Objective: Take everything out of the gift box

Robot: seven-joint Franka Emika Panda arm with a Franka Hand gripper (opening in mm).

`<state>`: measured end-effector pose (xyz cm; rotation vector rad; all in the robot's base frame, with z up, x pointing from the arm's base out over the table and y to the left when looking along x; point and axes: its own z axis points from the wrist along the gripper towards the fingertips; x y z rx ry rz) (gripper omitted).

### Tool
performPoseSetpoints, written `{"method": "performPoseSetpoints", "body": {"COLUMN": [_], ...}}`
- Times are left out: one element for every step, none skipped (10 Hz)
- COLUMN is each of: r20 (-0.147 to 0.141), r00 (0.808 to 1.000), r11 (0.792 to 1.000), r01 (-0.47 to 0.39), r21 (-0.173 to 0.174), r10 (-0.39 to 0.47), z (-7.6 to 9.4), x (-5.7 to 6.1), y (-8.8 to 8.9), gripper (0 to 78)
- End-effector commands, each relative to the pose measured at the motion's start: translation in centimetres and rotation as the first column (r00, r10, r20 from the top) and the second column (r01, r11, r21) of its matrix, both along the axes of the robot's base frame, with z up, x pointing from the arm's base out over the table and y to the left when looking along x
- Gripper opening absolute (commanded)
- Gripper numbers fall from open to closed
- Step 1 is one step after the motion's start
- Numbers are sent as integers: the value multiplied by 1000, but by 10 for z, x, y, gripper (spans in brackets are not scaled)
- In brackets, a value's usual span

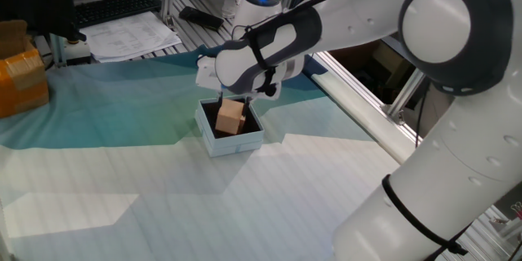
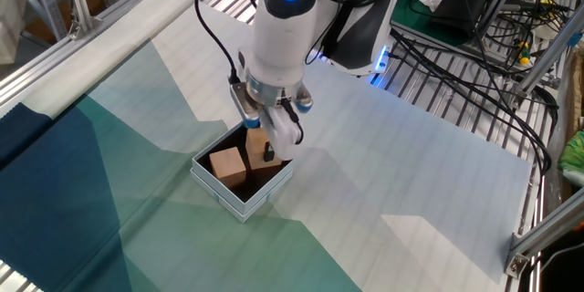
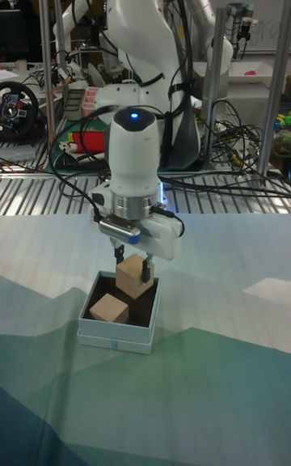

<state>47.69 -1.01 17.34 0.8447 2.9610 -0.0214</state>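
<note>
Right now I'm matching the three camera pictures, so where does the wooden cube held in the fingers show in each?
One fixed view: held cube upper centre, over the gift box.
The other fixed view: held cube left of centre, partly behind the fingers.
Tall fixed view: held cube centre, above the second cube.
Shared landmark: the gift box.

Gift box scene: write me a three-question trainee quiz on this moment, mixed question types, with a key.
1. True or false: the gripper is shut on a wooden cube.
2. How many cubes still lie on the floor of the gift box?
3. The held cube is: A) clear of the box and off to its side, B) lifted, directly over the box, C) resting on the cloth.

Key: 1 true. 2 one, the other cube. 3 B.
</note>
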Motion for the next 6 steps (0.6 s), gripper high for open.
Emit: {"method": "performPoseSetpoints", "body": {"r20": [-1,-2,-10,-13,-14,-18], "r00": [998,998,995,991,986,981], "r11": [998,998,995,991,986,981], "r01": [-58,-65,-103,-131,-164,-195], "r21": [-3,-4,-9,-9,-18,-21], "r10": [58,65,103,131,164,195], "z": [10,11,16,20,24,29], "x": [4,4,5,4,4,6], "y": [0,0,0,0,-1,-2], "gripper": [12,12,12,12,12,12]}}
